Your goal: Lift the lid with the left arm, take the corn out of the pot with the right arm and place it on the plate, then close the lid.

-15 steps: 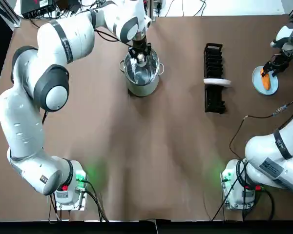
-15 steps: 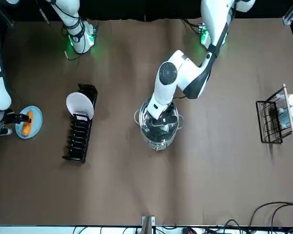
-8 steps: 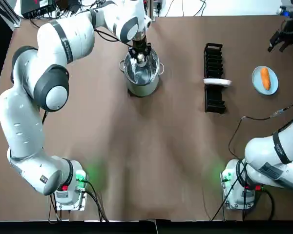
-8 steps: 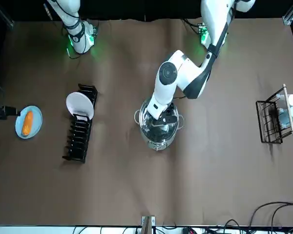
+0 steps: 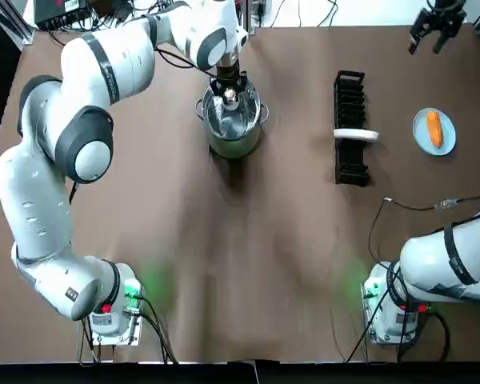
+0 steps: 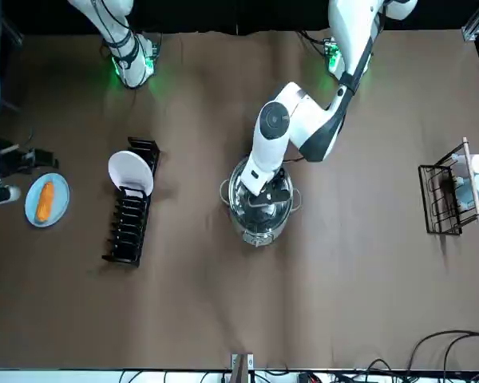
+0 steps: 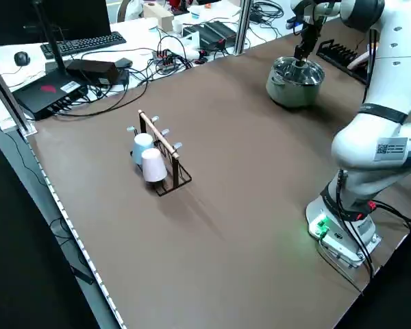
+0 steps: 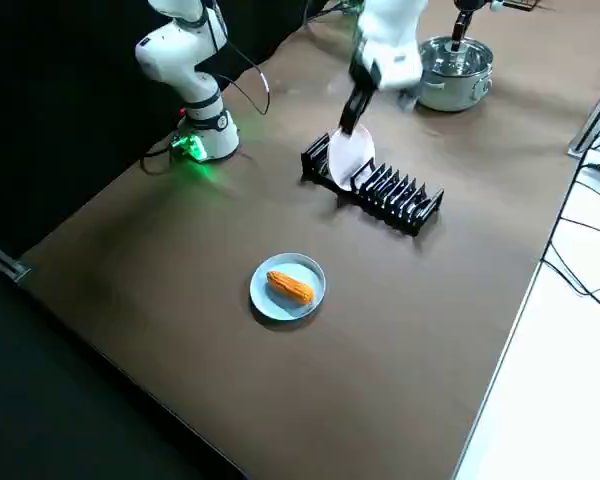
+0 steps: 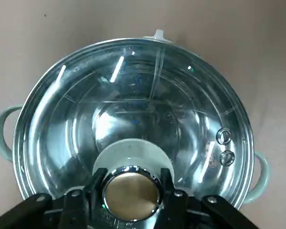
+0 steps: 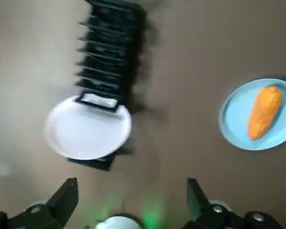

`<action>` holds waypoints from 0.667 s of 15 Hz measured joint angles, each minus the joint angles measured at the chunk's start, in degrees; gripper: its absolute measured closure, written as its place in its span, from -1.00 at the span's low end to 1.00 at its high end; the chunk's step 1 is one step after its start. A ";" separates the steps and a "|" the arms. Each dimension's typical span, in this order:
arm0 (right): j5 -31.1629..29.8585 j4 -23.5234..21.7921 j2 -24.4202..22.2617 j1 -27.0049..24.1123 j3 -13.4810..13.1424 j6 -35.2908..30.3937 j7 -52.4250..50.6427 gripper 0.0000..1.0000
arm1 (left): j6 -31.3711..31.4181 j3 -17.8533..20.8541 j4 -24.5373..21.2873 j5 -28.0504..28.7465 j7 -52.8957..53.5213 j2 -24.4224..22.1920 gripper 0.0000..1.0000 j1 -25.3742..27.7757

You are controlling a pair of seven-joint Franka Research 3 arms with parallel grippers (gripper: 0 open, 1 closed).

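Corn plated, lid down under the left tool.

The corn lies on the blue plate near the tabletop's right edge, so only the closing step seems left. The lid sits on the pot by the far edge, with the left tool closed on its knob, probably to seat it squarely. The right tool hangs open over the far right corner, clear of the plate. The brown tabletop also carries a dish rack and a cup rack; cluttered desks lie beyond its far edge.
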 joint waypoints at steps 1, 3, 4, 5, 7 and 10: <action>0.26 0.01 -1.60 2.01 0.16 -0.65 2.70 -1.00 | -0.07 0.01 0.00 0.02 0.01 0.01 -0.02 0.00; 0.33 -0.01 -4.41 4.87 0.87 -1.47 6.86 -1.00 | -0.07 0.00 0.00 0.02 0.02 0.01 -0.02 -0.02; 0.30 -0.01 -5.60 5.74 1.17 -1.50 8.13 -1.00 | -0.08 0.00 0.00 0.03 0.02 0.02 -0.02 -0.06; 0.22 0.00 -6.64 6.81 1.03 -1.50 8.72 -1.00 | -0.08 0.00 0.01 0.09 0.02 0.03 -0.02 -0.10; 0.09 0.00 -8.41 10.02 -1.24 -1.50 9.32 -1.00 | -0.08 0.00 0.01 0.21 0.02 0.08 -0.02 -0.16; 0.06 -0.08 -10.87 12.68 -3.57 -1.44 9.35 -1.00 | -0.41 0.00 0.00 0.23 0.13 0.09 -0.29 -0.14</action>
